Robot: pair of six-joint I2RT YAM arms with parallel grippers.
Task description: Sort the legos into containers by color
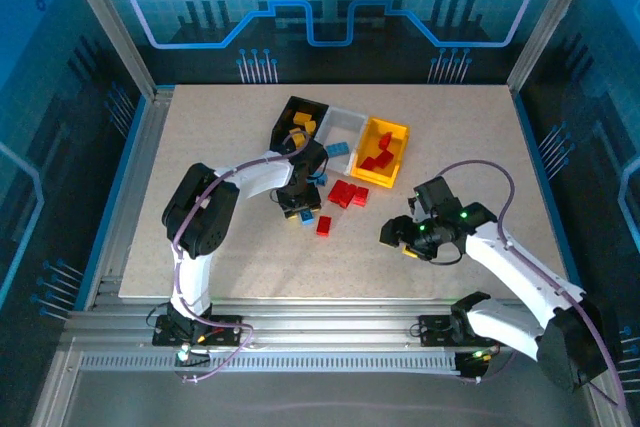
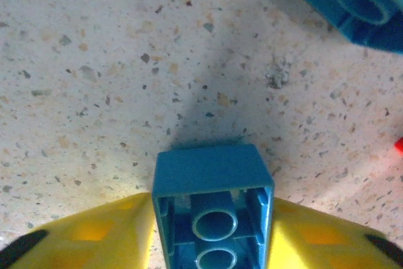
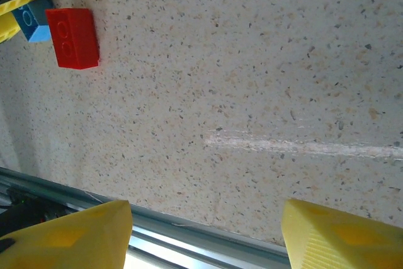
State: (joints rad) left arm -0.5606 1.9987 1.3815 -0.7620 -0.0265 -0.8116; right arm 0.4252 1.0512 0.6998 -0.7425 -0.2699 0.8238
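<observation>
Left gripper (image 2: pixel 213 244) clamping blue lego (image 2: pixel 211 171); right gripper (image 3: pixel 206 236) spread.

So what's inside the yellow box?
Red legos lie piled in the yellow box, and no other color shows there. Anything under the pile is covered, so the top view cannot give an exact count.

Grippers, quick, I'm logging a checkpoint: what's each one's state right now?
Left gripper: closed on a blue lego.
Right gripper: open, holding nothing.
</observation>
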